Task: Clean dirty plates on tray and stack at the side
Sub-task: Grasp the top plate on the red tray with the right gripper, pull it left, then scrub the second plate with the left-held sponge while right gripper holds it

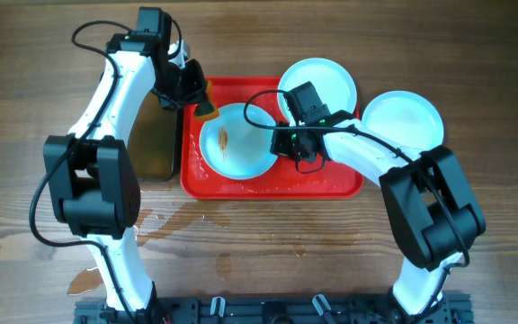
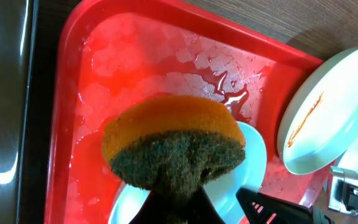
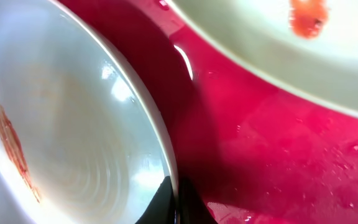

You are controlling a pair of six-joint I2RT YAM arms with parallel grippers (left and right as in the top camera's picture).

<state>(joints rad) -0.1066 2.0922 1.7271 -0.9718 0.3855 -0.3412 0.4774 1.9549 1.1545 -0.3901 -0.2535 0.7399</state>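
The red tray (image 1: pixel 268 184) lies mid-table and is wet (image 2: pixel 104 74). A mint plate (image 1: pixel 236 139) with a brown smear sits on the tray. My right gripper (image 1: pixel 284 142) is shut on its right rim (image 3: pixel 176 205), and the rim looks slightly raised. My left gripper (image 1: pixel 200 97) is shut on an orange-and-green sponge (image 2: pixel 173 146), held above the plate's far-left edge (image 2: pixel 253 155). A second smeared plate (image 1: pixel 322 83) leans on the tray's far rim (image 2: pixel 328 118). A third plate (image 1: pixel 403 121) lies on the table to the right of the tray.
A black pan (image 1: pixel 151 139) of dark water stands against the tray's left side (image 2: pixel 5 93). Water patches (image 1: pixel 178 218) lie on the wooden table in front of the tray. Both arms reach over the tray.
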